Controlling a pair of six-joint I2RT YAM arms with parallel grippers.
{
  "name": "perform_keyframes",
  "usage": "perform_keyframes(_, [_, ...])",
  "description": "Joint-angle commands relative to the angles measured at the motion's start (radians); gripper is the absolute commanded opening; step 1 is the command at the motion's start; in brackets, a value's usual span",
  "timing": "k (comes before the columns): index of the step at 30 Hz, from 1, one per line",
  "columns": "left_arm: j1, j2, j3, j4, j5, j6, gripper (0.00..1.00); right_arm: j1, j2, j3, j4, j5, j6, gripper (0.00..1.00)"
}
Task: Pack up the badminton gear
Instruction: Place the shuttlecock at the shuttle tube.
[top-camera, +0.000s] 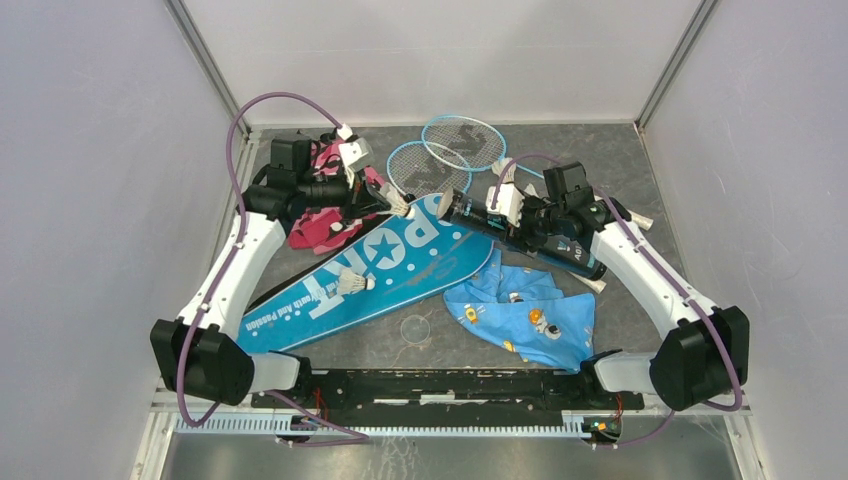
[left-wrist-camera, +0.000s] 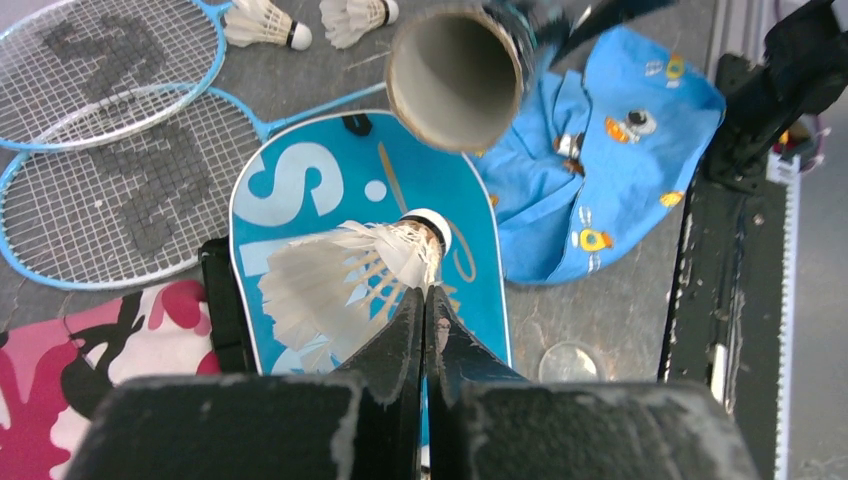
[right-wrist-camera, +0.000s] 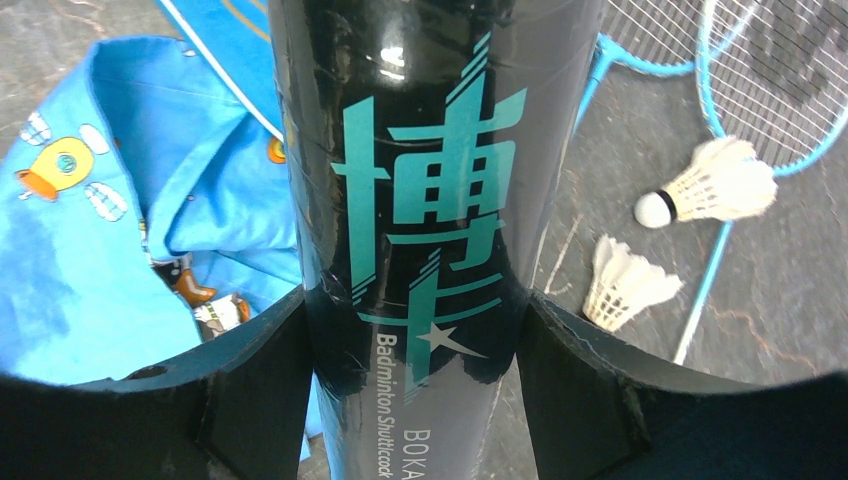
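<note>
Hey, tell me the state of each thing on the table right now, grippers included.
left gripper: shut on a shuttlecock.
right gripper: clamped around the black tube.
black tube: held, mouth uncapped.
racquets: lying flat, heads overlapping.
SPORT cover: lying flat.
blue cloth: crumpled.
pink bag: bunched up.

Left gripper (left-wrist-camera: 425, 300) pinches a shuttlecock (left-wrist-camera: 340, 275); right gripper (right-wrist-camera: 415, 330) clamps the black tube (right-wrist-camera: 430, 150); left arm (top-camera: 235, 265) and right arm (top-camera: 645, 270) extend forward, converging
</note>
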Motion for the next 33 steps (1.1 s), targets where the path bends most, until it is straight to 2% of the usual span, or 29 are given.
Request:
perform_keyframes(1, [-0.017,-0.033,0.024,0.159,0.079,-0.189,0.02,0.017,0.008,0.038,-0.019,-0.103,-0.054,0.06])
perform_keyframes(9, [-0.093,-0.053,-0.032,0.268,0.047,-0.258,0.02,0.039,0.027,0.037,-0.022,-0.149,-0.057,0.06])
perform_keyframes(21, [-0.155,-0.054,-0.088,0.273,-0.011,-0.207,0.02,0.042,0.022,0.037,-0.007,-0.171,-0.032,0.05])
perform_keyframes(28, [-0.186,-0.053,-0.155,0.375,0.061,-0.272,0.03,0.043,0.025,0.033,0.048,-0.198,0.041,0.05])
perform_keyframes(33, [-0.23,-0.038,-0.177,0.41,0.089,-0.283,0.1,0.042,0.031,0.028,0.058,-0.233,0.06,0.05])
